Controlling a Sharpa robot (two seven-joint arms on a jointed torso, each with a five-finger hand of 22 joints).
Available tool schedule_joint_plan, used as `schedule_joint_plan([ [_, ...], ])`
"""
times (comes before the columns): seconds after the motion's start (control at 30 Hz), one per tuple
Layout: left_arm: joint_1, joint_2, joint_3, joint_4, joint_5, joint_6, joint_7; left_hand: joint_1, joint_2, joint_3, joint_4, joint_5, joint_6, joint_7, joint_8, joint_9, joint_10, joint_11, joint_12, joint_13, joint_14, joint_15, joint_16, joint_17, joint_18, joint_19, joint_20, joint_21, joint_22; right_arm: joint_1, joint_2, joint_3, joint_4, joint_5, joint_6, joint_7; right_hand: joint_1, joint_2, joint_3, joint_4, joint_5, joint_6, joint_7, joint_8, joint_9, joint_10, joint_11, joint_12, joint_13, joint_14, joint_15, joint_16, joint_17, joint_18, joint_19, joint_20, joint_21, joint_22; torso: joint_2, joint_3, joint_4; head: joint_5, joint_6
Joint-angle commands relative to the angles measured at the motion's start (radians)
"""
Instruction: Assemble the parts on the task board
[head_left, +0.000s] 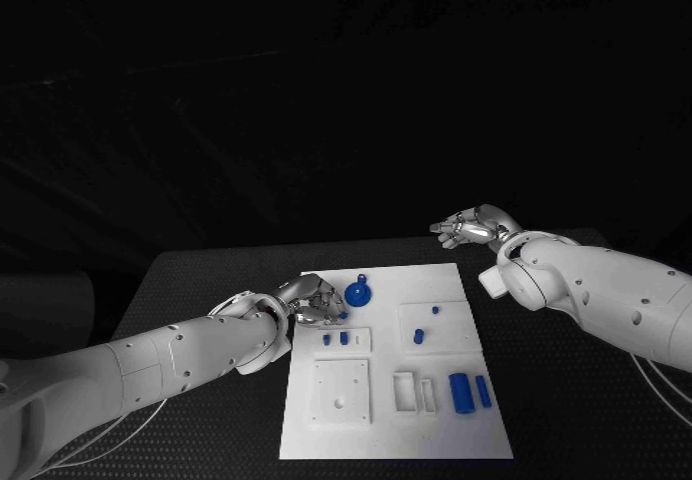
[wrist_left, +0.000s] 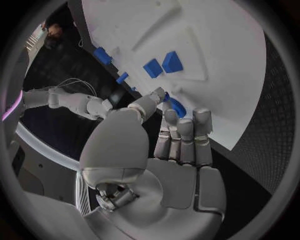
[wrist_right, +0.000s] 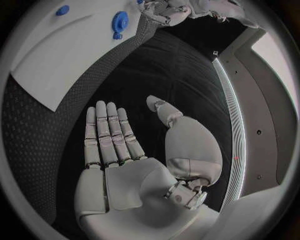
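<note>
The left robot hand (head_left: 306, 298) pinches a small blue part (wrist_left: 177, 107) at the left edge of the task board (head_left: 397, 420), beside the blue gear (head_left: 358, 293); the right robot hand (head_left: 473, 228) hangs released, fingers flat, over the worktop (head_left: 577, 420) beyond the board's far right corner

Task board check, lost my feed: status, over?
Left hand pinching a small blue part at task board edge. Right hand open, off the board. Nothing in the way.

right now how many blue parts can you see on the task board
9: a large and a small gear at the top; one in the left hand's fingers; three small pieces mid-board; a tiny one; two bars lower right. The left hand may hide more.
</note>
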Motion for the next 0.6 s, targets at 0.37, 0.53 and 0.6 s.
schedule_joint_plan([
  [0.37, -0.001, 0.002, 0.001, 0.002, -0.045, 0.002, -0.031, 0.000, 0.004, 0.000, -0.008, -0.002, 0.002, 0.003, -0.006, -0.002, 0.005, 0.000, 0.008, 0.002, 0.007, 0.000, 0.004, 0.003, 0.012, 0.010, -0.085, 0.008, 0.010, 0.000, -0.002, 0.001, 0.003, -0.007, 0.010, 0.008, -0.004, 0.011, -0.002, -0.001, 0.004, 0.003, 0.004, 0.006, -0.001, -0.003, -0.005, 0.006, -0.002, -0.005, -0.001, 0.006, -0.002, 0.017, 0.002, 0.009, -0.004, 0.001, 0.000, 0.0002, 0.0000, -0.002, -0.001],
  [0.53, -0.001, 0.002, 0.001, 0.001, -0.063, 0.011, -0.047, 0.001, 0.004, 0.001, -0.009, -0.002, 0.002, 0.003, -0.006, -0.002, 0.005, -0.001, 0.008, 0.002, 0.007, 0.000, 0.004, 0.003, 0.012, 0.010, -0.085, 0.009, 0.011, 0.000, -0.003, 0.001, 0.004, -0.007, 0.010, 0.008, -0.004, 0.011, -0.002, -0.001, 0.004, 0.003, 0.004, 0.006, -0.001, -0.003, -0.005, 0.006, -0.002, -0.005, -0.001, 0.006, -0.002, 0.017, 0.002, 0.009, -0.004, 0.002, 0.000, 0.0003, 0.0001, -0.002, -0.001],
  [0.6, -0.001, 0.003, 0.001, 0.000, -0.073, 0.011, -0.052, 0.001, 0.004, 0.001, -0.009, -0.002, 0.002, 0.003, -0.006, -0.002, 0.005, -0.001, 0.008, 0.002, 0.007, 0.000, 0.004, 0.003, 0.012, 0.010, -0.085, 0.009, 0.011, 0.000, -0.003, 0.001, 0.004, -0.007, 0.010, 0.008, -0.004, 0.011, -0.002, -0.001, 0.004, 0.003, 0.004, 0.006, -0.001, -0.003, -0.005, 0.006, -0.002, -0.005, -0.001, 0.006, -0.002, 0.017, 0.002, 0.009, -0.005, 0.002, 0.000, 0.0001, 0.0000, -0.002, -0.001],
])
